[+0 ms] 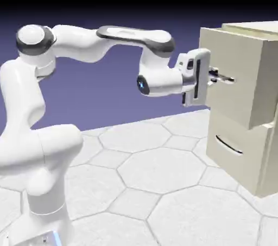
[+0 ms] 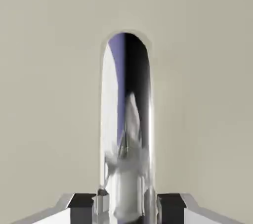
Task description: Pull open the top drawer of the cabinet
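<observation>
Silver handle [image 2: 127, 119] in end effector [image 2: 127, 208]

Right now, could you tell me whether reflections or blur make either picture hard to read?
Exterior view: evenly lit and sharp, the gripper shut on the top drawer's handle, the drawer front standing out from the cabinet. Hand view: the handle fills the middle as a mirror-bright bar, its smeared white and violet reflections blurring its surface; the cream drawer front around it is flat and featureless.
</observation>
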{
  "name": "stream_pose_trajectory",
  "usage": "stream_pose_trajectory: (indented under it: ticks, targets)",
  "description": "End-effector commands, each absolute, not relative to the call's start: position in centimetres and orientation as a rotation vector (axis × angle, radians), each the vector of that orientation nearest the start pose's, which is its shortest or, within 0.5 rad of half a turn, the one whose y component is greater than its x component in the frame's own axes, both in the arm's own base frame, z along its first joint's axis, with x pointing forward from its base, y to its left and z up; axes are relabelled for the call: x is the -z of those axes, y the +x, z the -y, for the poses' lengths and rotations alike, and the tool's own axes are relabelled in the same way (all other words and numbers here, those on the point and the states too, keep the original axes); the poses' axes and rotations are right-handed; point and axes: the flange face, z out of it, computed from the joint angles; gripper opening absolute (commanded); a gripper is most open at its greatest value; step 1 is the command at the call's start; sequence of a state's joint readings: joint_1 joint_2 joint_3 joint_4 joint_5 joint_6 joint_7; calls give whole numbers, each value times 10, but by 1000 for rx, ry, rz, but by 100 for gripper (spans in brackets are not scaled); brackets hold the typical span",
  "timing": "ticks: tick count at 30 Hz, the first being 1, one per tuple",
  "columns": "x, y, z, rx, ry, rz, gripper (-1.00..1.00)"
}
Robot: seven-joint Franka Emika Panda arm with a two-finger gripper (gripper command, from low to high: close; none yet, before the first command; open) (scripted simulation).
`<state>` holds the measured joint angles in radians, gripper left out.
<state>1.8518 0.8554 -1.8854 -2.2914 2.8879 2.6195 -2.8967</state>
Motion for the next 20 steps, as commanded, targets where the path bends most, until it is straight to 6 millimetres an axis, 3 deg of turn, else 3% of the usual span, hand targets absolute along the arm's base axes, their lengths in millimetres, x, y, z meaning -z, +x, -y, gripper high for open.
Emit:
stream_pose_trajectory:
  ticks: [1,16,17,18,20]
  targets:
    - [-469,484,-44,-1761,1760,-729,-100]
    - [-469,330,-44,-1760,1760,-730,-100]
    - [-469,327,-44,-1761,1760,-730,-100]
    - [-469,327,-44,-1761,1760,-730,100]
    - [-469,317,-45,-1758,1759,-731,100]
